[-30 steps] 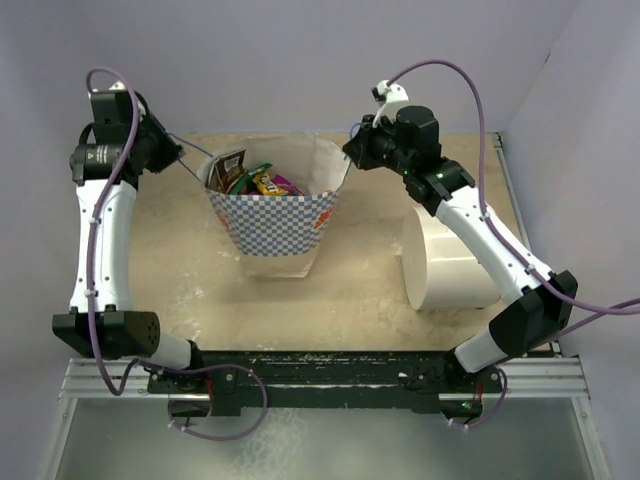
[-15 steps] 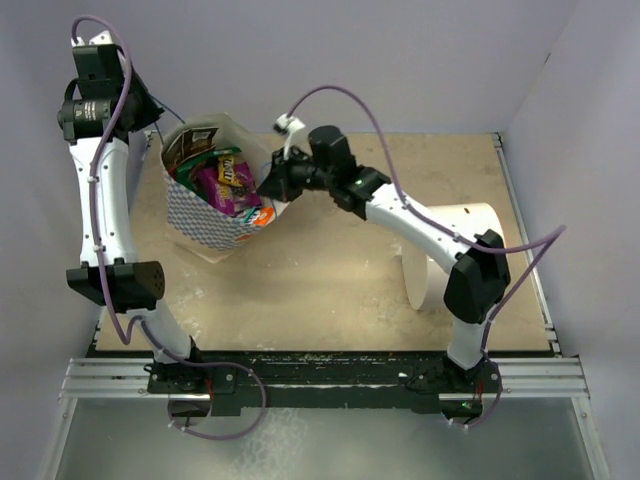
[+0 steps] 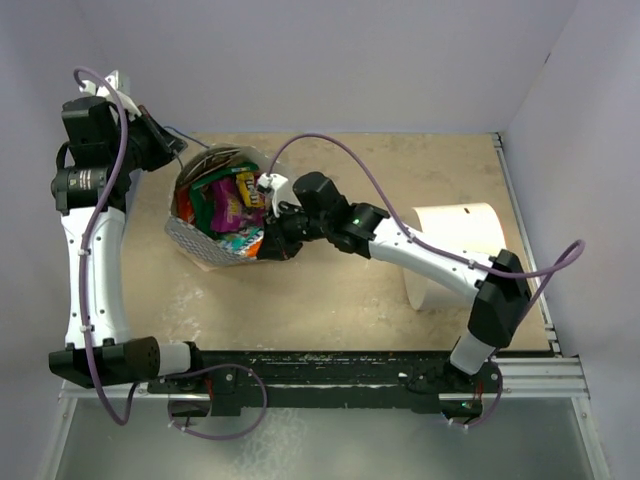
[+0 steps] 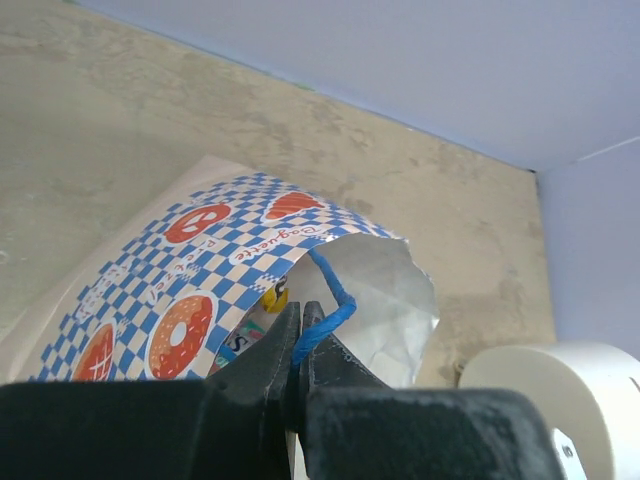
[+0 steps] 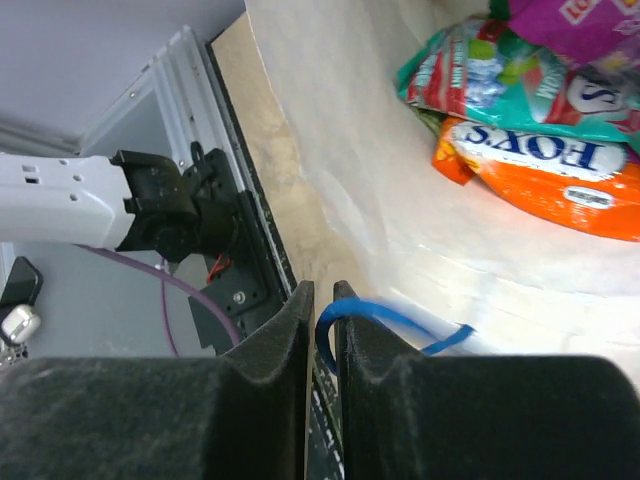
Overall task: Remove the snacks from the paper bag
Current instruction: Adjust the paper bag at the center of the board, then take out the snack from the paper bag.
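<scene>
Snacks (image 3: 225, 203) in paper bag (image 3: 192, 240), orange packet (image 5: 545, 185) ("BOY'S")

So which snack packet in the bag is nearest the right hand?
The orange packet, just past the right hand in its wrist view; the teal packet and magenta packet lie farther off.
</scene>
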Available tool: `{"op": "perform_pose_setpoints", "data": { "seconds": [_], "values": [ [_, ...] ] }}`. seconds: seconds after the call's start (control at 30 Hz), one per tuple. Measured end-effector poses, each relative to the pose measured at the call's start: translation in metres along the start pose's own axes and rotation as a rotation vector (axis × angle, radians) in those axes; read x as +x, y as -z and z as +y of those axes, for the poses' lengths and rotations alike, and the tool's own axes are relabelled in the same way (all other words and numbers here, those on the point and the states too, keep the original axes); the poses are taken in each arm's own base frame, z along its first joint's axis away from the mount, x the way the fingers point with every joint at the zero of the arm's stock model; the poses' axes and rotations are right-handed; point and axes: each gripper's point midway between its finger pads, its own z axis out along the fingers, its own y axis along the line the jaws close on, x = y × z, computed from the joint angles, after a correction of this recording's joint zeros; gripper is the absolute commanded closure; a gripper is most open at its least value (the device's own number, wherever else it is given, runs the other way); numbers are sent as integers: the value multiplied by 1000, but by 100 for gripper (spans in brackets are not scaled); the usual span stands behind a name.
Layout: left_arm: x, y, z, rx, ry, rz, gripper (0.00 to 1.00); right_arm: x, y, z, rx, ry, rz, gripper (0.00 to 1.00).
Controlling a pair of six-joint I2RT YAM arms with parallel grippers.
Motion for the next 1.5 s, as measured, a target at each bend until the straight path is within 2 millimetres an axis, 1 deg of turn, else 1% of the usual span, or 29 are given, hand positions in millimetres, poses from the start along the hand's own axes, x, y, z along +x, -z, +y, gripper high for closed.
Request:
{"op": "perform_pose_setpoints", "data": {
  "seconds": [0.07, 0.17, 0.2, 0.23, 0.4, 0.47, 0.53, 0.67, 0.77, 0.8, 0.87, 0.9, 1.0, 1.07, 1.13, 1.17, 1.2, 1.33, 1.4, 1.5],
  "values": [
    [3, 6, -8, 39, 27, -5, 100, 4, 10, -1, 29, -4, 12, 76],
    [8, 9, -15, 77, 64, 4, 100, 5, 27, -8, 103, 14, 27, 64],
    [9, 8, -16, 84, 77, 9, 100, 5, 32, -11, 126, 21, 29, 59],
    [10, 8, -17, 87, 84, 13, 100, 3, 38, -15, 158, 32, 33, 51],
    [14, 7, -20, 101, 116, 29, 100, -12, 70, -38, 309, 90, 8, 25],
    [15, 7, -22, 112, 126, 34, 100, -22, 87, -46, 370, 115, -21, 17],
    [16, 8, -24, 123, 131, 43, 100, -34, 106, -51, 431, 151, -62, 15],
    [20, 10, -28, 145, 138, 65, 100, -58, 137, -53, 510, 236, -148, 15],
    [24, 11, -31, 160, 140, 84, 100, -77, 147, -50, 525, 331, -218, 19],
    [25, 12, -31, 163, 142, 91, 100, -83, 149, -48, 517, 405, -248, 18],
    [28, 13, -32, 167, 145, 104, 100, -87, 150, -43, 482, 554, -282, 15],
    [29, 14, -32, 170, 145, 110, 100, -86, 148, -40, 459, 618, -295, 14],
    [33, 15, -33, 175, 146, 128, 100, -92, 134, -28, 371, 852, -337, 16],
    [35, 16, -34, 177, 150, 139, 100, -102, 117, -26, 332, 968, -346, 15],
    [36, 18, -35, 183, 153, 149, 100, -117, 93, -27, 298, 1063, -351, 15],
    [37, 19, -36, 186, 153, 152, 100, -124, 79, -29, 283, 1108, -355, 15],
    [36, 20, -38, 192, 152, 153, 100, -127, 65, -33, 268, 1141, -353, 16],
    [35, 24, -43, 219, 145, 157, 100, -125, 18, -52, 230, 1220, -320, 23],
    [36, 25, -46, 236, 138, 164, 100, -122, 2, -61, 220, 1249, -306, 27],
    [38, 28, -48, 244, 126, 174, 100, -121, -16, -69, 207, 1287, -297, 29]
  ]
}}
